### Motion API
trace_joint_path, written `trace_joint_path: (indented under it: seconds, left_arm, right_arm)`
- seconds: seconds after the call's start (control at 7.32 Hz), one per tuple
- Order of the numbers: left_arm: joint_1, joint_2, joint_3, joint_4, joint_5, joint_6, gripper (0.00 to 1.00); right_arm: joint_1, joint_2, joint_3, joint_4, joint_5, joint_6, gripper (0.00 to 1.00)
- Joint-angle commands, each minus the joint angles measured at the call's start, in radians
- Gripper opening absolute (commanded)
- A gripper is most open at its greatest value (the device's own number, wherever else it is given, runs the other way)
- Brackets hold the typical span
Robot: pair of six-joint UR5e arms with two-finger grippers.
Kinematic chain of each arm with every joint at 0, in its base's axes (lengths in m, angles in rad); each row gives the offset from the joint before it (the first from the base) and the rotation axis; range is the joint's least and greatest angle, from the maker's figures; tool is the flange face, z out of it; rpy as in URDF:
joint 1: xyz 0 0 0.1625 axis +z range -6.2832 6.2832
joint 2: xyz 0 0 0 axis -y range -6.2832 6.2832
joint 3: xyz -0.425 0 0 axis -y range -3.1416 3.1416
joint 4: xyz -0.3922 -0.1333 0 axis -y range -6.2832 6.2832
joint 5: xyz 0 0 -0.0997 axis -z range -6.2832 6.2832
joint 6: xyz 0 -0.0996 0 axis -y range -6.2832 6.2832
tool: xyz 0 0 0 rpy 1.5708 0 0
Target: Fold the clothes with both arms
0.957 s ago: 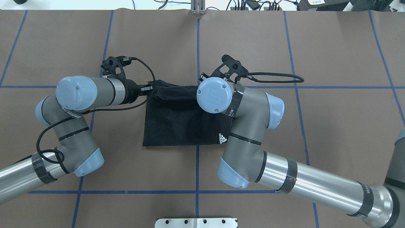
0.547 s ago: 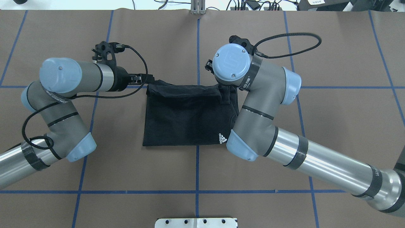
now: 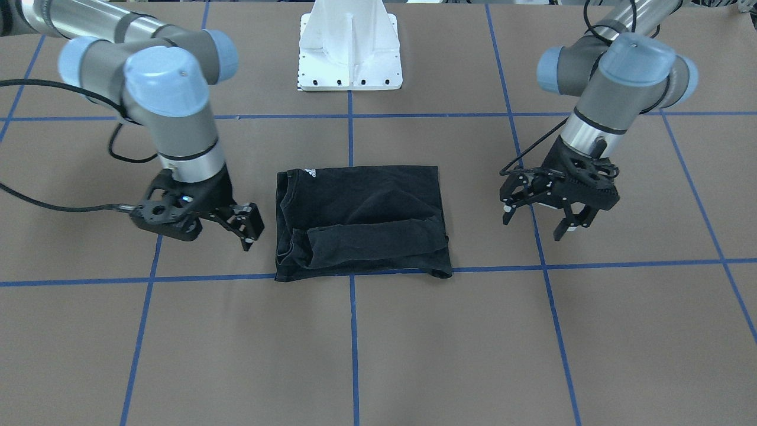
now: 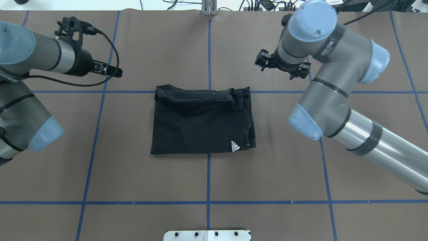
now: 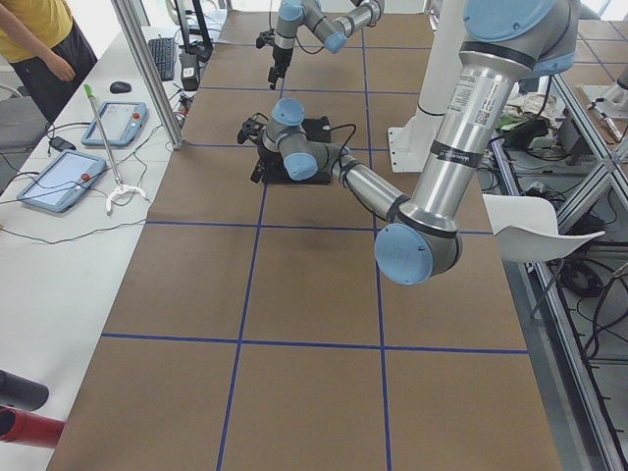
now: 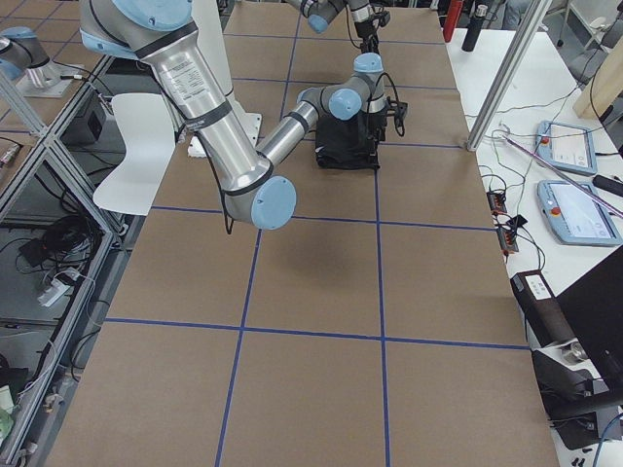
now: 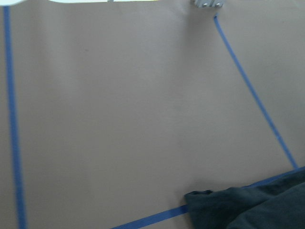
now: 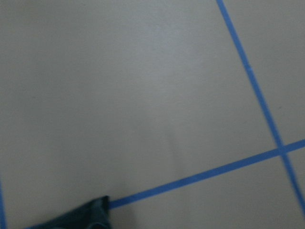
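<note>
Both arms stand off the cloth: the black T-shirt (image 4: 200, 127) lies on the worktop (image 4: 150, 50) as a tidy rectangle, squarely between the two sets of jaws and touched by neither. The left gripper (image 3: 532, 228) hangs out to one side, jaws spread wide with nothing in them. The right gripper (image 4: 280, 69) mirrors it on the other side, jaws likewise parted and empty. Each wrist view catches only a dark corner of fabric at its bottom edge, so the jaws sit outward of the shirt's corners and, I'd judge, lifted off the paper. That spacing looks deliberate — parted jaws held wide of the cloth can't snag or drag it. A rumpled band of fabric (image 4: 197, 97) runs along the edge nearest the jaws, and the white logo (image 4: 235, 146) sits at the edge farthest from them. My read — one fold is laid down, and any further fold means reaching back in for the corners.
</note>
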Motion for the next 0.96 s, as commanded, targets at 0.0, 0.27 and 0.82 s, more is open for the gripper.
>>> trace_joint_path:
  seconds: [0.0, 0.27, 0.82]
  left_arm:
    - [-0.122, 0.141, -0.125, 0.131, -0.024, 0.245, 1.00]
    - [-0.280, 0.232, -0.109, 0.147, -0.144, 0.431, 1.00]
    - [-0.467, 0.307, -0.086, 0.421, -0.272, 0.560, 1.00]
  right_arm:
    - [0.161, -0.263, 0.185, -0.048, 0.133, -0.346, 1.00]
    - [0.356, -0.481, 0.233, -0.045, 0.239, -0.719, 1.00]
    - [0.688, -0.776, 0.207, -0.048, 0.346, -1.289, 1.00]
